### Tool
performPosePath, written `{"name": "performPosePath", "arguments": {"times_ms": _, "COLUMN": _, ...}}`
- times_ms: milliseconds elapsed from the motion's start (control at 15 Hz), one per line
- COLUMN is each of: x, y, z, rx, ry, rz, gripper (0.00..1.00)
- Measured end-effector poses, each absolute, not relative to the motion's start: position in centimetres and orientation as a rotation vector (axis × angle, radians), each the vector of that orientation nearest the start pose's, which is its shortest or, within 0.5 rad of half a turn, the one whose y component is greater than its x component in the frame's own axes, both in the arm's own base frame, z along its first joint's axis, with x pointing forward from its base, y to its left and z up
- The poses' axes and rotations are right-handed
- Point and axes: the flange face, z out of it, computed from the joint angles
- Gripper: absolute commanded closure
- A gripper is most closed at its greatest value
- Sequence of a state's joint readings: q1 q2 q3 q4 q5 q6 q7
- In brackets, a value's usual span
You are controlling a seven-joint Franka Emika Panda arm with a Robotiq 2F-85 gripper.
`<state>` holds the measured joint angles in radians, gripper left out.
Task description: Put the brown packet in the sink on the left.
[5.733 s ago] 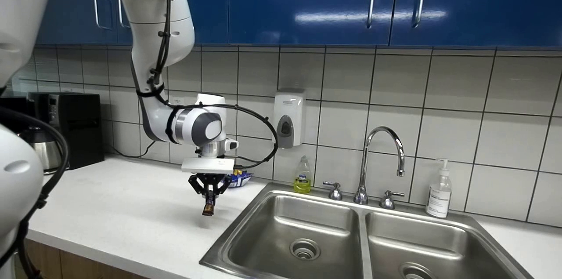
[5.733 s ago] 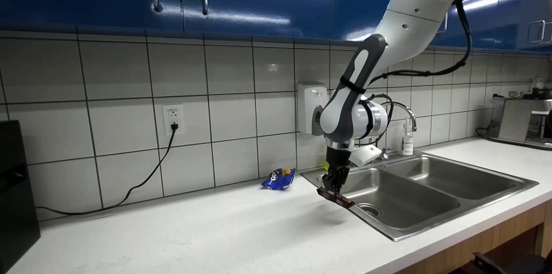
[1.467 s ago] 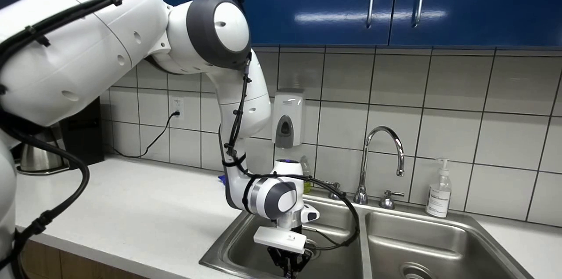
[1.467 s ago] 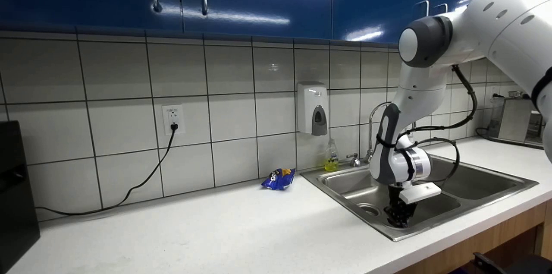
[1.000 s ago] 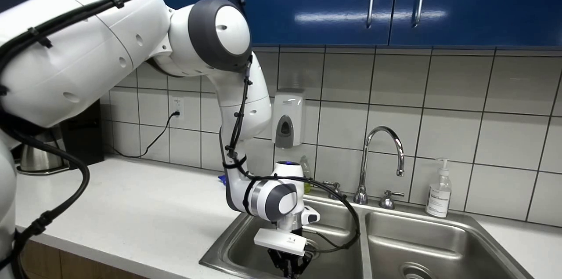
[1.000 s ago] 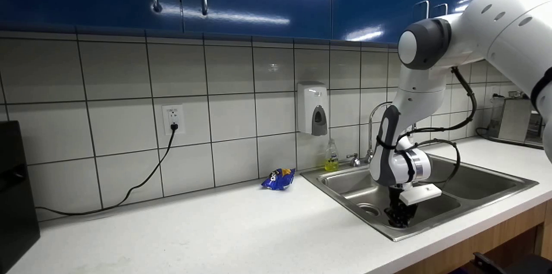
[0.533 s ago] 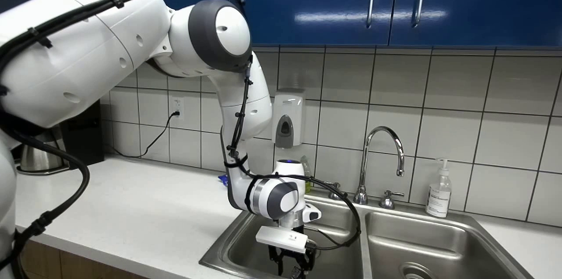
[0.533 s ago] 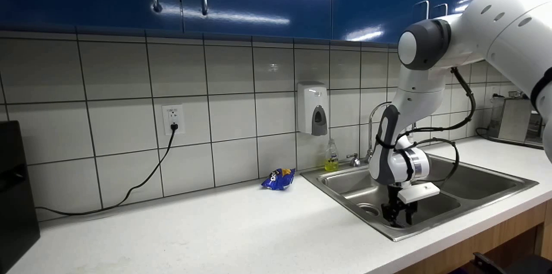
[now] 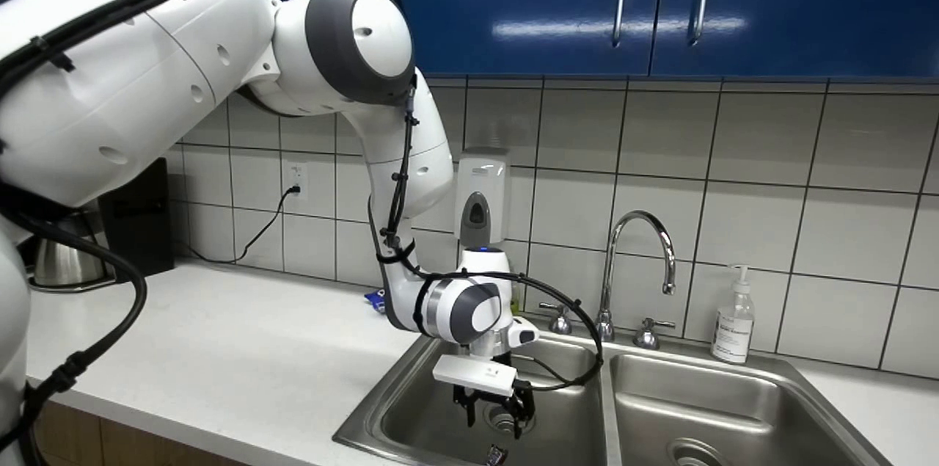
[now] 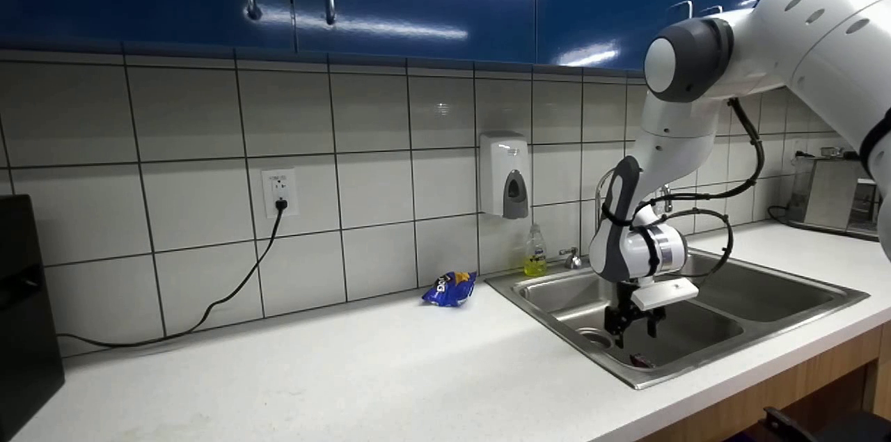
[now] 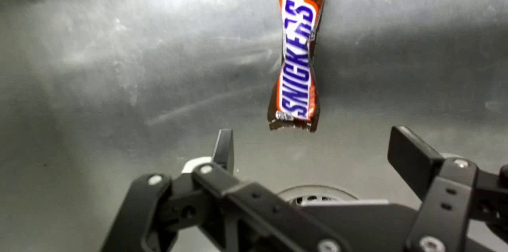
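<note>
The brown packet (image 11: 295, 61), a Snickers wrapper, lies flat on the bottom of the left sink basin (image 9: 367, 414). Only one end of the packet (image 9: 496, 456) shows at the lower frame edge in an exterior view; a small dark red part of the packet (image 10: 641, 360) is seen past the near rim in an exterior view. Above it hovers my gripper (image 10: 635, 339), inside the basin area and apart from the packet. In the wrist view the gripper (image 11: 311, 141) is open, its fingers wide apart with nothing between them, and the packet's near end sits just beyond the fingertips.
The drain (image 11: 317, 196) is partly hidden below the gripper. A metal divider (image 9: 607, 407) separates the basins. Behind stand the faucet (image 9: 609, 275), a handle (image 9: 560, 319), yellow dish soap (image 10: 535, 255) and a pump bottle (image 9: 733, 326). A blue chip bag (image 10: 451, 290) rests on the counter.
The arm carried the packet from above the counter into the left basin. Within the last second the gripper opened, let go of the packet and rose a little, leaving it on the basin floor.
</note>
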<state>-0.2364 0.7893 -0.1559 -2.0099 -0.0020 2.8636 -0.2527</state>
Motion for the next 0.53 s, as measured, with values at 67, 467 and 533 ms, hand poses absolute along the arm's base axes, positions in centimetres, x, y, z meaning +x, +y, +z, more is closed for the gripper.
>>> {"name": "performPosePath", "arguments": {"times_ms": 67, "x": 54.4, "y": -22.6, "z": 7.4, "rx": -3.266, "ry": 0.145, "rz": -0.076, "gripper": 0.0}}
{"name": "performPosePath", "arguments": {"times_ms": 467, "x": 55.1, "y": -21.6, "z": 11.8, "rx": -3.275, "ry": 0.141, "rz": -0.162, "gripper": 0.0}}
{"name": "performPosePath", "arguments": {"times_ms": 533, "x": 55.0, "y": -21.3, "z": 12.5, "rx": -3.278, "ry": 0.143, "rz": -0.167, "gripper": 0.0}}
